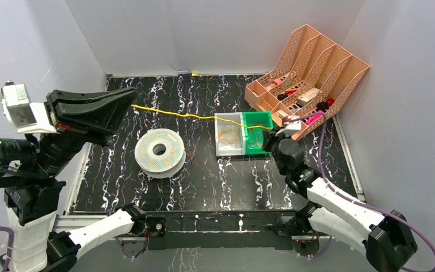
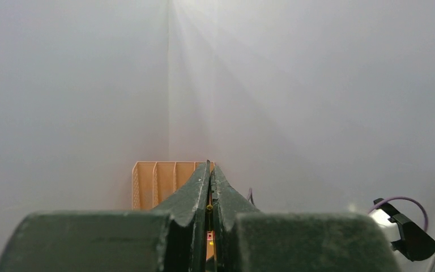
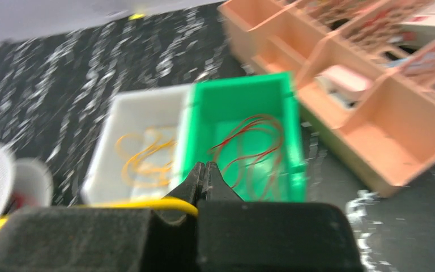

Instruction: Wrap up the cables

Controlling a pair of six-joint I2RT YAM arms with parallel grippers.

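Observation:
One yellow cable (image 1: 190,115) hangs stretched above the table between my two grippers. My left gripper (image 1: 130,99) is raised at the left and shut on its left end; a yellow bit shows between the closed jaws in the left wrist view (image 2: 209,208). My right gripper (image 1: 271,136) is shut on the other end beside the green bin; in the right wrist view the cable (image 3: 119,205) runs from the left into the closed jaws (image 3: 205,168). More yellow cables (image 3: 144,158) lie in the white bin (image 1: 221,118). The white round spool (image 1: 159,151) lies flat below the stretched cable.
A green bin (image 1: 259,117) holding thin red wires (image 3: 249,141) stands right of the white bin. An orange file organizer (image 1: 317,62) with small items stands at the back right. Grey walls enclose the black marbled table (image 1: 204,181).

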